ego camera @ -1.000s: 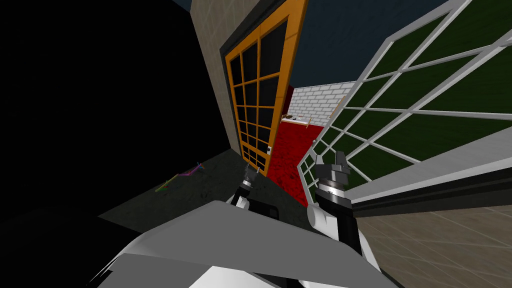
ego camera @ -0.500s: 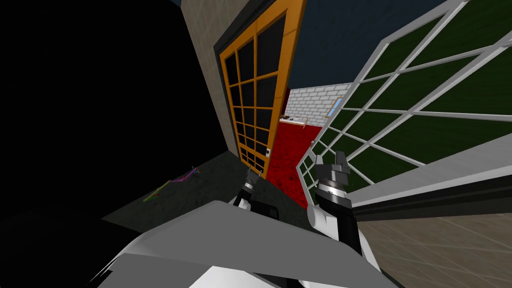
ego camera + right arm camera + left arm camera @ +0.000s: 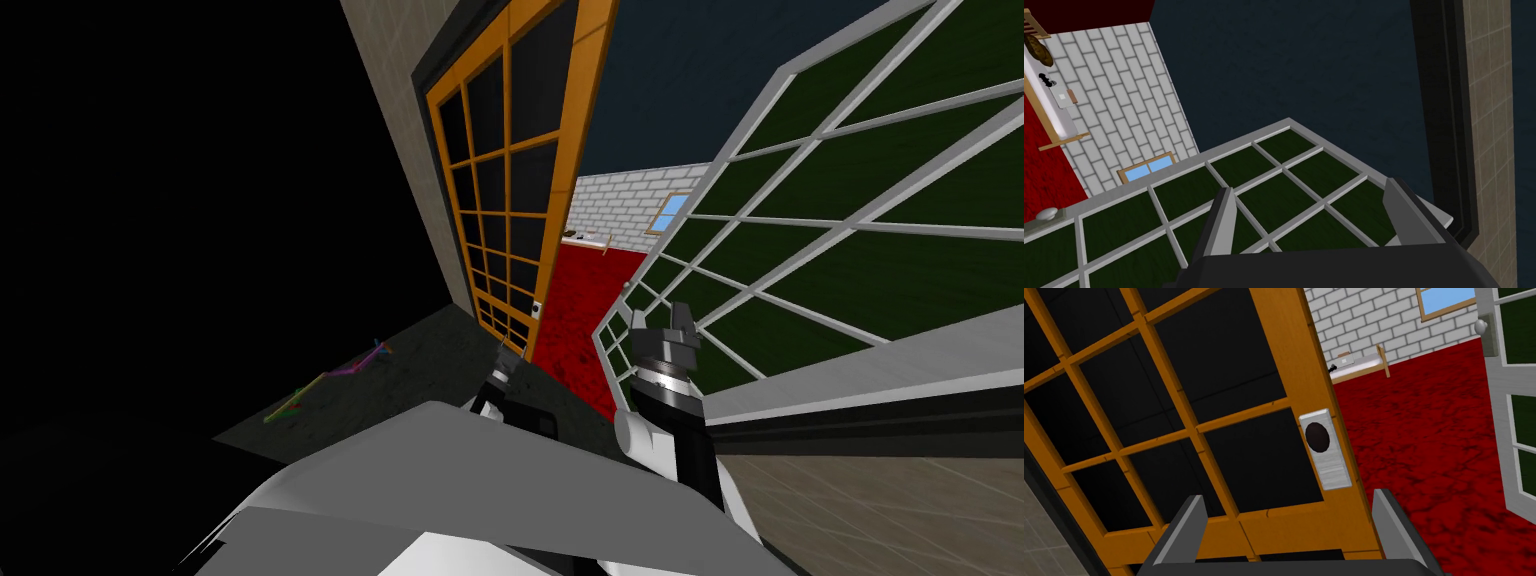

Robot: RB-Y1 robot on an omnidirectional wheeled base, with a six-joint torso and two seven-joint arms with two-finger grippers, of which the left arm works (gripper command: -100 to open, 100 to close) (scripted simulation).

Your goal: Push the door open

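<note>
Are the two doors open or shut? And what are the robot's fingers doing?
Orange grid door with dark panes: partly open.
White-framed grid door with green panes: swung open.
Left gripper: fingers open, holding nothing.
Right gripper: fingers open, holding nothing.

Ahead of my left pincer (image 3: 1287, 494) I count two doors, an orange door (image 3: 1296, 353) and a white door (image 3: 1506, 383); two knobs, a dark knob (image 3: 1317, 437) and a grey knob (image 3: 1480, 326); beyond, one bed (image 3: 1356, 367), one window (image 3: 1446, 297).
</note>
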